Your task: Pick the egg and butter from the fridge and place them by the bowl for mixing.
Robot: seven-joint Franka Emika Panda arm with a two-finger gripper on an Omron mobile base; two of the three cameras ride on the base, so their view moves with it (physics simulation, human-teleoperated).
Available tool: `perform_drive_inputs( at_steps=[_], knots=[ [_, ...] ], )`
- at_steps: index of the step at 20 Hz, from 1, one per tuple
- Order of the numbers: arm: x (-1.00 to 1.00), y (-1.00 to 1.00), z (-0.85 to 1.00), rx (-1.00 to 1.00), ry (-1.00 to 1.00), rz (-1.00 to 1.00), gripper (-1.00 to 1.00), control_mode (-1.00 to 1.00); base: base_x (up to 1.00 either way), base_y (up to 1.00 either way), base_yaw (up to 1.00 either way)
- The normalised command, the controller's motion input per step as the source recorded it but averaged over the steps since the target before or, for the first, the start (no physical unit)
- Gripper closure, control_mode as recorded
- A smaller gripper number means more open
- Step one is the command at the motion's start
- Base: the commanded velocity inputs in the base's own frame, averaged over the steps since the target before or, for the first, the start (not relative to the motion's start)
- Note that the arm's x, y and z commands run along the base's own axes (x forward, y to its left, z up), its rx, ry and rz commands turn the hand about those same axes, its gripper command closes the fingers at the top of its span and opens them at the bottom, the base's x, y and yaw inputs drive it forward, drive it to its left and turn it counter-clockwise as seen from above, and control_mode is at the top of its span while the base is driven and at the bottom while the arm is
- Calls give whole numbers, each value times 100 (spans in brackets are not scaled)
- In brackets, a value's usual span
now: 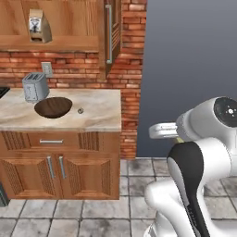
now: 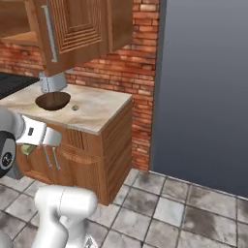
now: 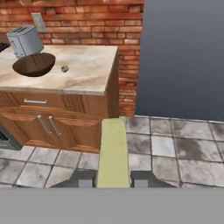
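Closest in, the gripper point(image 3: 113, 181) pinched the butter point(image 3: 113, 153) between its two fingers, the pale yellow stick running straight out ahead of the hand, well above the tiled floor point(image 3: 175, 153). Hold sat at the near end of the stick, so most of its length hung free. Judged light but soft and greasy: a hard squeeze would dent it, a loose one might let it slide. A hold nearer mid-length, across the flat long faces, would likely be steadier.

Further off, the counter point(image 3: 87, 70) stood well apart from the hand. On it a tiny pale round thing, probably the egg point(image 3: 64, 68), lay just beside the bowl point(image 3: 34, 64), not touching. Egg judged fragile and prone to roll. The toaster point(image 3: 25, 40) stood behind the bowl against the brick wall point(image 3: 87, 22).

Farthest right, there was only plain grey background; the fridge was out of view, and its door state could not be told.
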Motion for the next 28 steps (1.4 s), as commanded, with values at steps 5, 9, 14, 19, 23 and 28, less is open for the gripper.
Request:
perform_drive_inputs(
  at_steps=[5, 9, 14, 19, 23, 28],
  knots=[
    [0, 0, 0, 0, 0, 0, 100, 100, -27, 100, -3],
    [0, 0, 0, 0, 0, 0, 100, 100, 41, 100, 0],
    [0, 0, 0, 0, 0, 0, 100, 100, 83, 89, 0],
    [0, 0, 0, 0, 0, 0, 100, 100, 100, 16, -5],
    [0, 0, 0, 0, 0, 0, 100, 100, 88, -10, -3],
    [0, 0, 0, 0, 0, 0, 100, 100, 72, -9, 0]
  ],
)
